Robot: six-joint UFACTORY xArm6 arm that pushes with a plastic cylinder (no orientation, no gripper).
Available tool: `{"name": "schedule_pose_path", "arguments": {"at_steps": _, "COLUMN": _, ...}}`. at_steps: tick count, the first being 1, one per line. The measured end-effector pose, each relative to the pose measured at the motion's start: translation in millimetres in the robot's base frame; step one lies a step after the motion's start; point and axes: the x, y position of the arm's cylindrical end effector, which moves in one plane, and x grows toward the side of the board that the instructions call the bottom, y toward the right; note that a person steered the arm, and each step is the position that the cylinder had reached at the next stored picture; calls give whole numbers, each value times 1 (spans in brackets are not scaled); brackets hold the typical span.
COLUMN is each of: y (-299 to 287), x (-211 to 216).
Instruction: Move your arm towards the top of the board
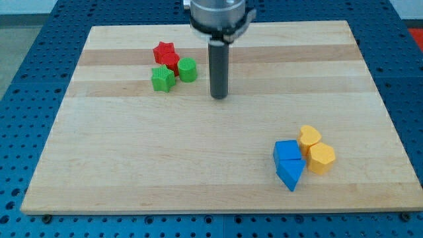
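My tip (219, 96) rests on the bench (198, 165) in its upper half, just right of the red star (164, 51), green star (162, 79) and green cylinder (188, 69); no claw shows, so its state cannot be told.

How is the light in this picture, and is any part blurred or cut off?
In the camera view the light is even and soft: the board shows no glare, and the blue blocks cast only faint shadows. My tip and the red star look sharp. The arm's upper part is cut off at the view's top.
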Motion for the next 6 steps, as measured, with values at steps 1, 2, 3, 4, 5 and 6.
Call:
{"name": "schedule_pose_path", "arguments": {"at_steps": 1, "y": 20, "x": -16}}
{"name": "schedule_pose_path", "arguments": {"at_steps": 2, "y": 64, "x": -25}}
{"name": "schedule_pose_path", "arguments": {"at_steps": 3, "y": 76, "x": -33}}
{"name": "schedule_pose_path", "arguments": {"at_steps": 4, "y": 68, "x": -58}}
{"name": "schedule_pose_path", "arguments": {"at_steps": 5, "y": 43, "x": -85}}
{"name": "schedule_pose_path", "arguments": {"at_steps": 6, "y": 25, "x": -101}}
